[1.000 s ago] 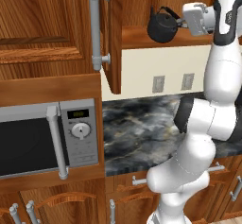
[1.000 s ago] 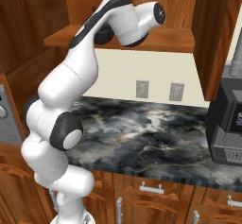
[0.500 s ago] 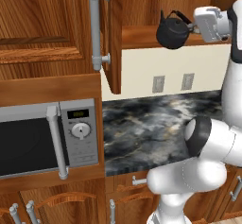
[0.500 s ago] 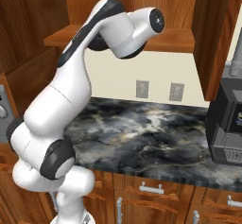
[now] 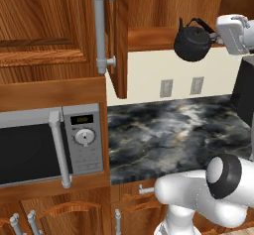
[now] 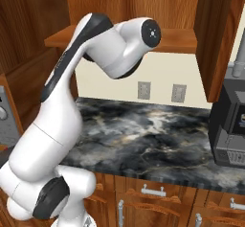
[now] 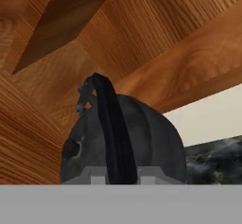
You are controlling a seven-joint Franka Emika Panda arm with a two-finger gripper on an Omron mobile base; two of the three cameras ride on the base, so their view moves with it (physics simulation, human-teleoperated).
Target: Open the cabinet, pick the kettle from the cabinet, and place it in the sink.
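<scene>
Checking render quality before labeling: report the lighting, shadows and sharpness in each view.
Left base view: even flat light, kettle sharp, no glare on the microwave. Right base view: soft shading under the cabinet shelf, countertop marbling crisp. Hand view: kettle close and slightly soft-edged, its handle dark, a shadowed wedge on the wood above.

The white arm [image 6: 72, 106] rises from the lower left and bends over the dark marbled tabletop [image 6: 153, 135], its upper joint level with the cupboard's [image 6: 143, 10] bottom shelf [image 6: 182, 39]. Behind the tabletop, two wall outlets [image 6: 160, 92] sit on the cream wall. A black coffee machine [image 6: 229, 125] stands at the tabletop's right end. Below the tabletop's front edge run wooden drawers with silver handles [image 6: 154, 190].
</scene>
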